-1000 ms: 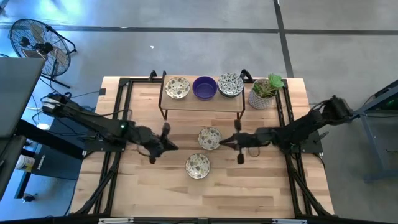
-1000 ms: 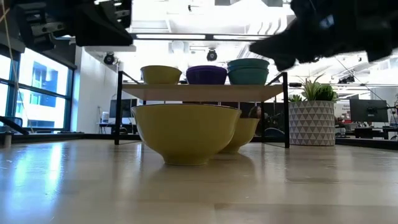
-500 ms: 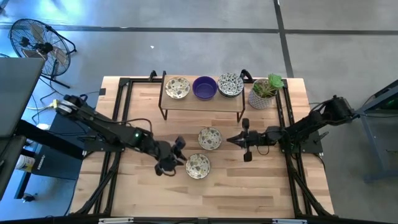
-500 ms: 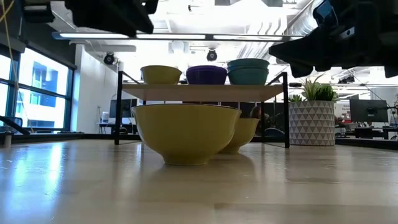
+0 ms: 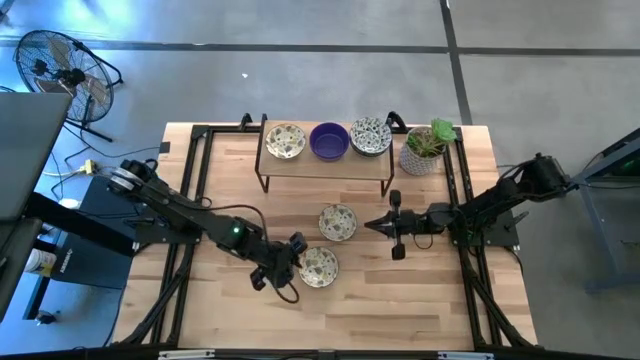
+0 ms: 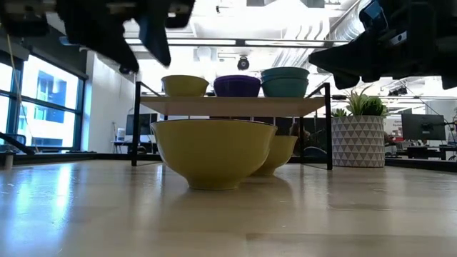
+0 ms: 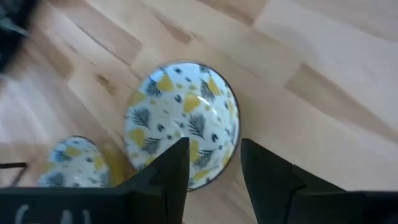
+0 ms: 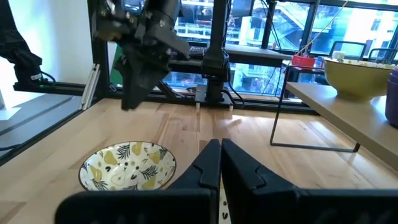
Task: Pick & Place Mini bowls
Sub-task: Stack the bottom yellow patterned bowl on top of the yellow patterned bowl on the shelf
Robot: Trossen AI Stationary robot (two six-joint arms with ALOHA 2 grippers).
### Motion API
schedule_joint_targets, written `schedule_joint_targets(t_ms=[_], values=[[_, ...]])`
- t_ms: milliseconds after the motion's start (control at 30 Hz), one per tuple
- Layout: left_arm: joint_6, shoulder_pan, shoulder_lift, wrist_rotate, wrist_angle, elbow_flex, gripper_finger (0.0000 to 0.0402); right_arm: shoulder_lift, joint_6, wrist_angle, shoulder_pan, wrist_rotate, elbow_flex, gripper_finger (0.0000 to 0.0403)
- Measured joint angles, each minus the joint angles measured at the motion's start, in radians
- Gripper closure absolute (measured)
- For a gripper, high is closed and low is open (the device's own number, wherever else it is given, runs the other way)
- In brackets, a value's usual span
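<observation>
My left gripper hangs just above the nearer bowl on the table, fingers apart, its rim showing between them; I hold nothing and I cannot tell if a tip touches it. Just past it sits the second bowl, loose on the table too. My right gripper waits beside that one, fingers pressed together, empty. Farthest off, the shelf carries bowls in three spots, some stacked, so I judge two are left to place.
</observation>
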Motion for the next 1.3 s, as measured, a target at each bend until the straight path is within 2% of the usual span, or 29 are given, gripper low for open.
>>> schedule_joint_targets(t_ms=[200,367,533,700,933,1167,1300], values=[[0.024,-0.005,0.079,0.013,-0.061,0.079,0.0263,0.000,-0.004,-0.003,0.000,0.000,0.000,0.0401],[0.109,-0.030,0.182,0.012,-0.115,0.168,0.0263,0.001,-0.011,-0.006,0.000,0.000,0.000,0.0402],[0.154,-0.043,0.242,-0.019,-0.142,0.241,0.0263,0.001,-0.011,-0.005,0.000,-0.007,0.000,0.0402],[0.158,-0.043,0.248,-0.040,-0.162,0.240,0.0263,0.001,-0.011,-0.002,0.000,-0.016,0.000,0.0401],[0.143,-0.043,0.319,-0.048,-0.153,0.242,0.0263,0.001,-0.011,-0.001,0.000,-0.015,0.000,0.0401],[0.131,-0.042,0.332,-0.118,-0.158,0.240,0.0265,0.001,-0.011,0.001,0.000,-0.015,0.000,0.0401],[0.114,-0.042,0.333,-0.101,-0.162,0.240,0.0297,0.001,-0.016,0.001,0.000,-0.015,0.000,0.0402]])
